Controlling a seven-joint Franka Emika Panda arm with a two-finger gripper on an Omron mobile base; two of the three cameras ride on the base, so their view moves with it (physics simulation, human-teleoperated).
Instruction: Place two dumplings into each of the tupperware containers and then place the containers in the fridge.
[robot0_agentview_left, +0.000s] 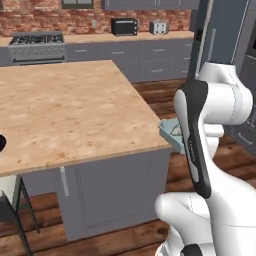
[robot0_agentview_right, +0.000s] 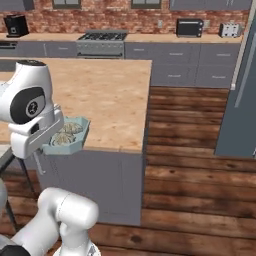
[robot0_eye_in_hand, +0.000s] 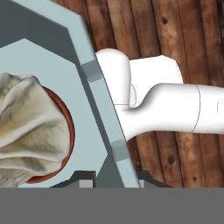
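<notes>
No legible text, label, brand or number appears in any view; faint markings on the arm (robot0_agentview_left: 192, 147) may be lettering, but they are too blurred to read.

This is a home kitchen, rendered rather than real. A red brick wall (robot0_agentview_right: 125, 15) runs along the back, far beyond the tool, with a gas stove (robot0_agentview_right: 101, 42), a black toaster oven (robot0_agentview_right: 189, 27) and a silver toaster (robot0_agentview_right: 230, 30) on grey base cabinets (robot0_agentview_right: 180, 67). A coffee machine (robot0_agentview_right: 16, 25) stands at the far left. A large island with a light wooden surface (robot0_agentview_left: 70, 107) lies beside the tool, dark plank flooring (robot0_agentview_right: 190, 150) beneath it, and a tall dark grey-blue fridge (robot0_agentview_right: 242, 95) to its right.
</notes>
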